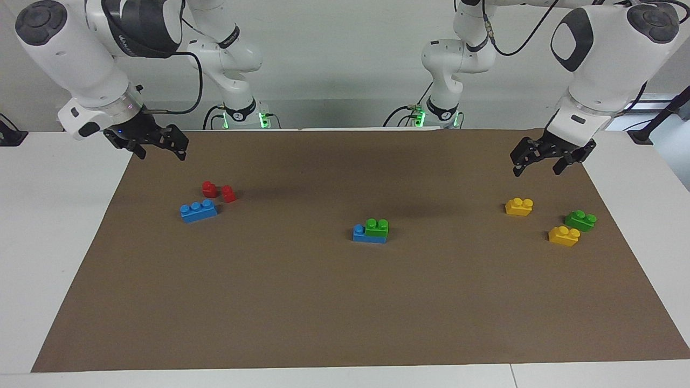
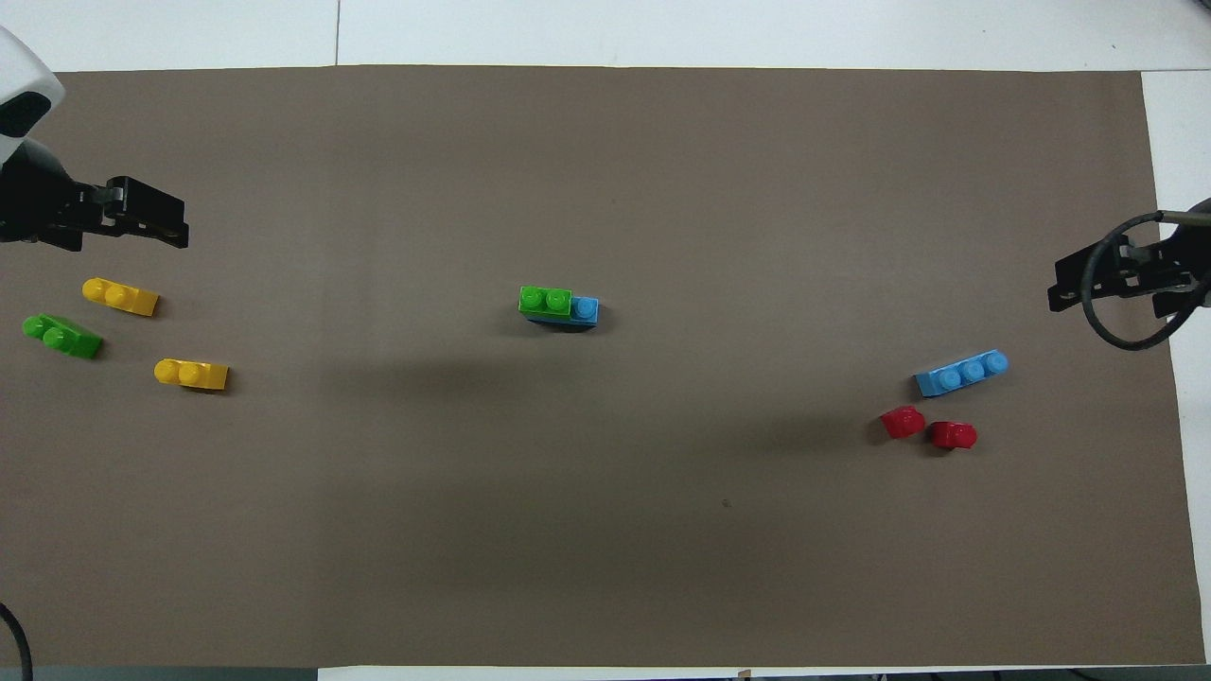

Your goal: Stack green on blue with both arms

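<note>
Two grippers raised, jaws apart, empty: left gripper (image 1: 539, 161) over mat's left-arm end, right gripper (image 1: 160, 146) over right-arm end. Green brick (image 1: 377, 227) stacked on blue brick (image 1: 360, 234), mid-mat. No legible writing.

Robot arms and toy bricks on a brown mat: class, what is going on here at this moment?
A green brick already sits stacked on a blue brick at the middle of the mat. Neither arm handles anything: the left gripper hangs open over the mat edge above the yellow bricks, and the right gripper hangs open over the other end, above the red bricks. A spare blue brick and spare green brick lie loose.
</note>
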